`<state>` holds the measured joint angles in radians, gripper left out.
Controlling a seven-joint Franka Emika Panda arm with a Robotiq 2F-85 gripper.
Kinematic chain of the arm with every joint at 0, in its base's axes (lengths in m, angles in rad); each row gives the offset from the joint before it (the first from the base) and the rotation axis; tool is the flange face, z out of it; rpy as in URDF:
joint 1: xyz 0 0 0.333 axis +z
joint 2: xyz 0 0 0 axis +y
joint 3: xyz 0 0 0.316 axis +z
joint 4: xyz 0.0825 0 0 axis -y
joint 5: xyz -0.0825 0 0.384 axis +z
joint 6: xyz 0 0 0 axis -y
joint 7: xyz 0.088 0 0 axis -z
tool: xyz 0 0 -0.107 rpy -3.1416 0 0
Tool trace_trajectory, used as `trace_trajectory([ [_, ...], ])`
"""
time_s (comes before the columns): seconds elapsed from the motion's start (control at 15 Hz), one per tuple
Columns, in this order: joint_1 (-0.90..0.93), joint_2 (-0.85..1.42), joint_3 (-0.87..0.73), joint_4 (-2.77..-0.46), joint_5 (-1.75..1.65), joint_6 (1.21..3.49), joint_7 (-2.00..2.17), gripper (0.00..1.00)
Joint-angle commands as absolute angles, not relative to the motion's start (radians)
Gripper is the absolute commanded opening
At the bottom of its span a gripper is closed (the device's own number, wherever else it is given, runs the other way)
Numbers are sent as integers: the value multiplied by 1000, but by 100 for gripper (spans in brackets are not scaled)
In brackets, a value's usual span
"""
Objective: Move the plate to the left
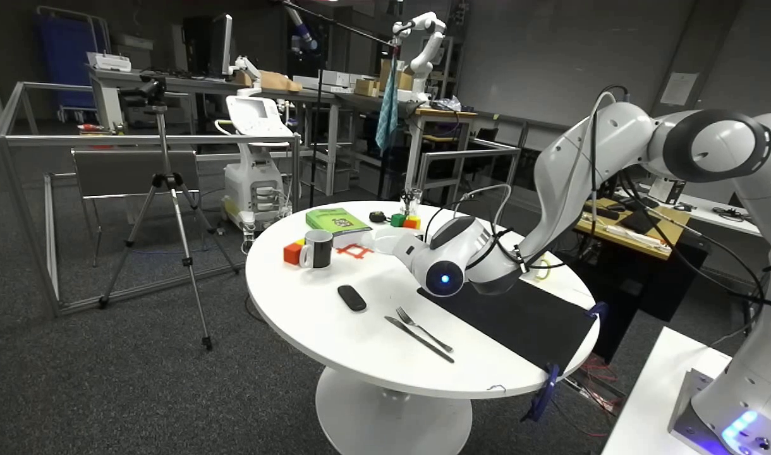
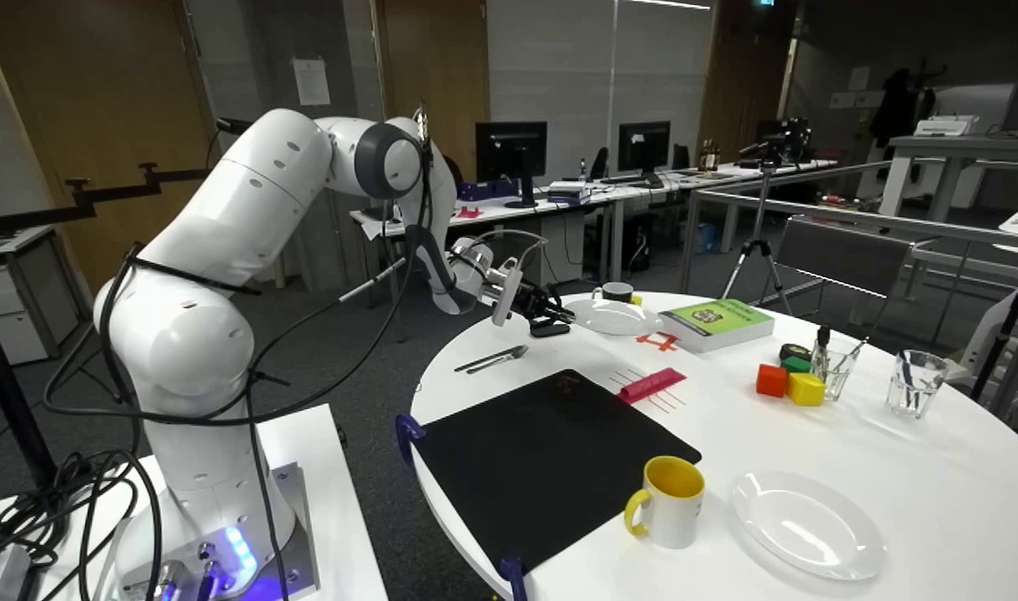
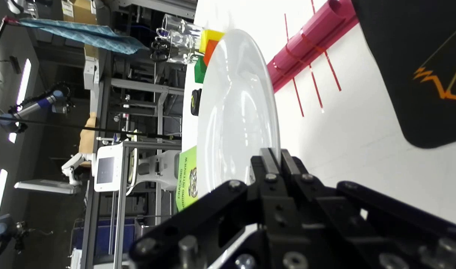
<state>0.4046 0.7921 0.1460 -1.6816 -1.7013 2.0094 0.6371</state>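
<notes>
White, glossy surface on the plate. Wrist view: rim enters between the fingers, which are closed and pinch it at the near edge; the green book shows past the plate's side. Judged from the sheen: ceramic or similar, stiff, brittle, fairly heavy for a one-point hold, slick under the fingers. Thin rim looks the right place to grip; a deeper bite toward the well would better resist sag and twist.

In an exterior view: plate is just beside the green book, on the side toward the arm. Cannot tell whether the two touch, or whether the plate's underside clears the counter. A second plate, similar looking, sits well apart from the green book; not in hand.

In an exterior view: mug stands near the green book, a likely hard edge to chip the rim against. Plate is difficult to separate from the white arm here; contact unreadable. Next move probably calls for slow, level travel, since the off-centre load may droop or slide in the grip.
</notes>
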Motion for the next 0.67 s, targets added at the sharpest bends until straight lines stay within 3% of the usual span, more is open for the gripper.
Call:
trace_trajectory([
  [0.0,380,772,160,-1702,-1783,2030,641,1],
  [0.6,364,800,170,-1707,-1839,2038,688,1],
])
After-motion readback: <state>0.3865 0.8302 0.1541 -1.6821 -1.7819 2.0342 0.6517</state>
